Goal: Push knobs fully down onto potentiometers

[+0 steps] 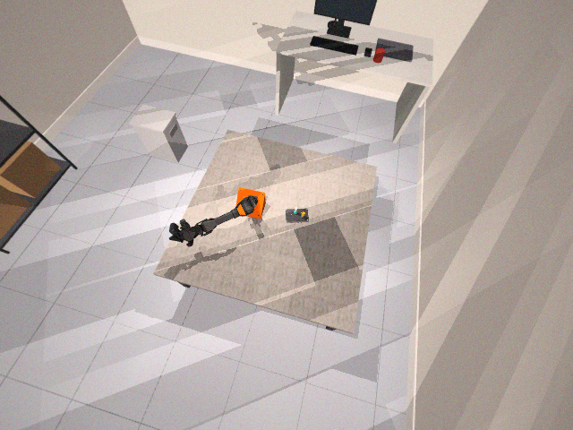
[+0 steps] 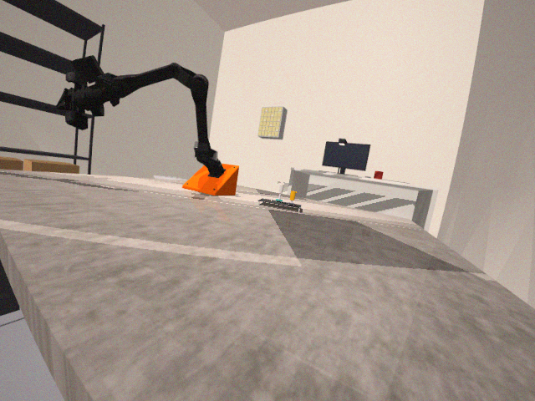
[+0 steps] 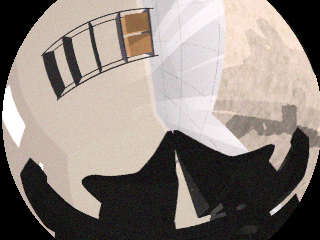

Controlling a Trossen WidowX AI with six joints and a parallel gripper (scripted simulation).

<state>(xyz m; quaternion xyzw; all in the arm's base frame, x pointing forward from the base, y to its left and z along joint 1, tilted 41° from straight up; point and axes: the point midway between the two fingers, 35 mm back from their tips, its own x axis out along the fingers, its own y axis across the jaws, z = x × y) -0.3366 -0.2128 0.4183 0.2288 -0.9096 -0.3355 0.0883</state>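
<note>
Indoors, the claw [image 1: 170,236] [image 2: 58,104] [image 3: 172,135] was closed to its narrowest with nothing in its grip, held high at left, well apart from the board. Rightward, the black arm [image 1: 221,220] [image 2: 198,98] stretched from its elbow down to an orange base [image 1: 258,211] [image 2: 195,183]. Right of that base, the dark circuit board [image 1: 290,218] [image 2: 270,202] stood on the table [image 1: 277,278] [image 2: 267,311], carrying a white part [image 2: 281,188] with teal at its foot and, at right, an upright yellow-orange part [image 1: 303,213] [image 2: 292,195].

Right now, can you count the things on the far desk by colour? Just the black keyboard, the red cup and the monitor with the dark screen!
Black: 1, the keyboard
Red: 1, the cup
Dark-screened: 1, the monitor
Total: 3
</note>
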